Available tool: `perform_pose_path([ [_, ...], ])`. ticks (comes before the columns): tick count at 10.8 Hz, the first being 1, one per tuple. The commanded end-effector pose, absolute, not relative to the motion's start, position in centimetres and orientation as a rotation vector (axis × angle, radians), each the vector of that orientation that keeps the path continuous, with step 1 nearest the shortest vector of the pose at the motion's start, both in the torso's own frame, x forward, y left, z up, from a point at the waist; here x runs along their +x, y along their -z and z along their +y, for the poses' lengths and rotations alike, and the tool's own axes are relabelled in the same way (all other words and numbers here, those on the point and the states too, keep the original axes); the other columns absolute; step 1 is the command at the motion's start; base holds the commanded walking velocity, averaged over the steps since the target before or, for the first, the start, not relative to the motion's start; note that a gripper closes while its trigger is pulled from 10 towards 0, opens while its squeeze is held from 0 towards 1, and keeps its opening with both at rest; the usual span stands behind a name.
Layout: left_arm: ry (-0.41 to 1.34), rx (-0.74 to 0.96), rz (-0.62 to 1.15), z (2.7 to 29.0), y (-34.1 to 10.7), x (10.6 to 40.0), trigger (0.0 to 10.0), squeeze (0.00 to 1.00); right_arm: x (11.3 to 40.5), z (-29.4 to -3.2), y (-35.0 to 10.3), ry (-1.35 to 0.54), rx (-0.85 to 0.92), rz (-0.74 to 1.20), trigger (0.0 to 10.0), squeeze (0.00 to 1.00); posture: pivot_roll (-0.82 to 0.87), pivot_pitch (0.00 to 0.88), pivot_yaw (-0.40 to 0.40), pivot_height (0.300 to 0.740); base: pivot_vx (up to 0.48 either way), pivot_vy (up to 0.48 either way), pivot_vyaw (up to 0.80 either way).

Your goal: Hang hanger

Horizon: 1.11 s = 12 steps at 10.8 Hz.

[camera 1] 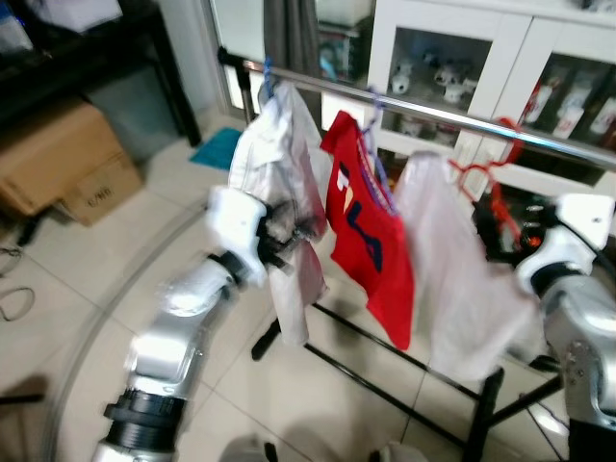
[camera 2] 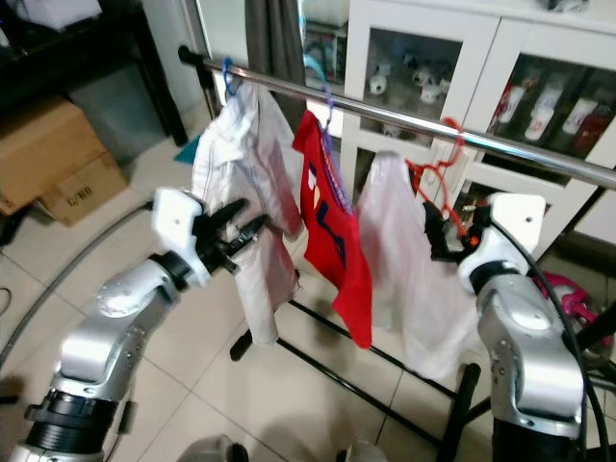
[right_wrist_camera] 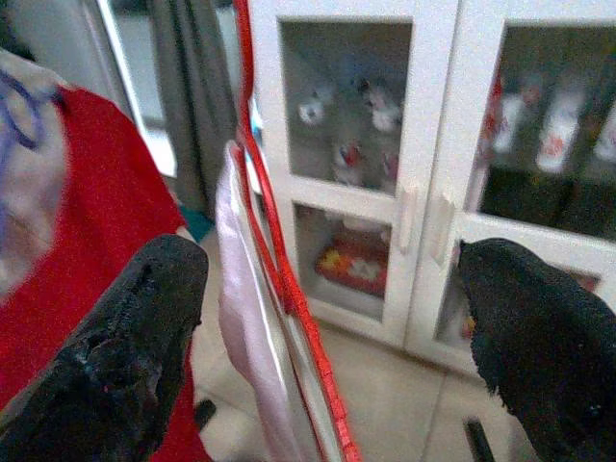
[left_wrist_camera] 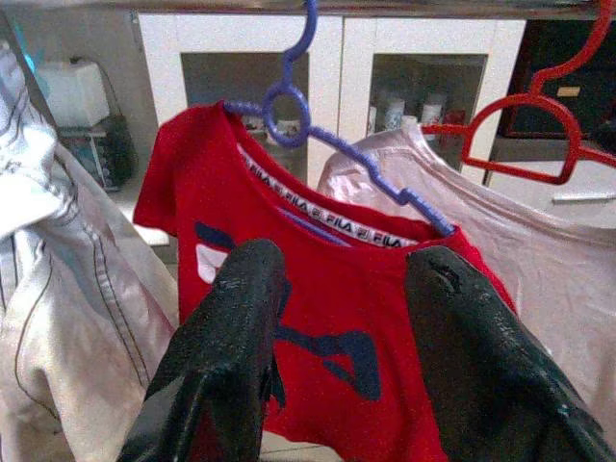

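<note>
While the red hanger (camera 2: 435,183) with its pale shirt (camera 2: 404,279) hung on the rail (camera 2: 539,159), my right claw (right_wrist_camera: 327,337) and left claw (left_wrist_camera: 337,356) stood apart, empty; the hanging seemed done.

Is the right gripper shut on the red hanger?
No. In the right wrist view the right gripper is wide open, with the red hanger between its fingers, untouched.
</note>
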<state>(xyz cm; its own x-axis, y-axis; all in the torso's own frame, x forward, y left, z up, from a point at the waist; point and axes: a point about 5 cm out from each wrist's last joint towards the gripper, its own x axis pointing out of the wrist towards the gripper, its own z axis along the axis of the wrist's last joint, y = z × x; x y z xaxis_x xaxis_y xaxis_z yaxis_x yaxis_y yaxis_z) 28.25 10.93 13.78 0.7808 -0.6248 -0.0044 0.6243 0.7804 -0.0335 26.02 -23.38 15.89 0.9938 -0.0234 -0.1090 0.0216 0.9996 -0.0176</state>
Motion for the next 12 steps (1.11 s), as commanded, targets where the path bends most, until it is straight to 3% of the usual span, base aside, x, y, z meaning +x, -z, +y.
perform_pose_path([
  [1,0.670,-0.010,0.022,11.6,-13.9,28.3,10.0,0.00,26.1,-22.4,-17.0,-0.055,-0.011,0.060,10.0,0.00,-0.09,0.000,0.042,0.740,0.000,0.000,0.00],
  [3,0.685,-0.019,0.030,11.6,-13.9,28.2,10.0,0.00,26.2,-21.8,-17.5,-0.131,-0.027,0.068,10.0,0.00,-0.09,0.000,0.041,0.740,0.000,0.000,0.00],
  [5,0.748,-0.018,0.045,11.3,-13.8,27.8,10.0,0.00,27.4,-22.0,-17.2,-0.086,-0.070,0.142,10.0,0.00,-0.09,0.000,0.047,0.740,0.000,0.000,0.00],
  [7,0.921,-0.007,0.110,10.3,-13.3,26.4,10.0,0.00,29.2,-22.8,-17.2,-0.001,-0.057,0.221,10.0,0.00,-0.09,0.000,0.046,0.740,0.000,0.000,0.00],
  [12,1.161,0.011,0.194,9.3,-12.9,25.7,10.0,0.00,32.8,-25.6,-18.0,-0.067,-0.059,0.396,10.0,0.00,-0.08,0.000,0.050,0.740,0.000,0.000,0.00],
])
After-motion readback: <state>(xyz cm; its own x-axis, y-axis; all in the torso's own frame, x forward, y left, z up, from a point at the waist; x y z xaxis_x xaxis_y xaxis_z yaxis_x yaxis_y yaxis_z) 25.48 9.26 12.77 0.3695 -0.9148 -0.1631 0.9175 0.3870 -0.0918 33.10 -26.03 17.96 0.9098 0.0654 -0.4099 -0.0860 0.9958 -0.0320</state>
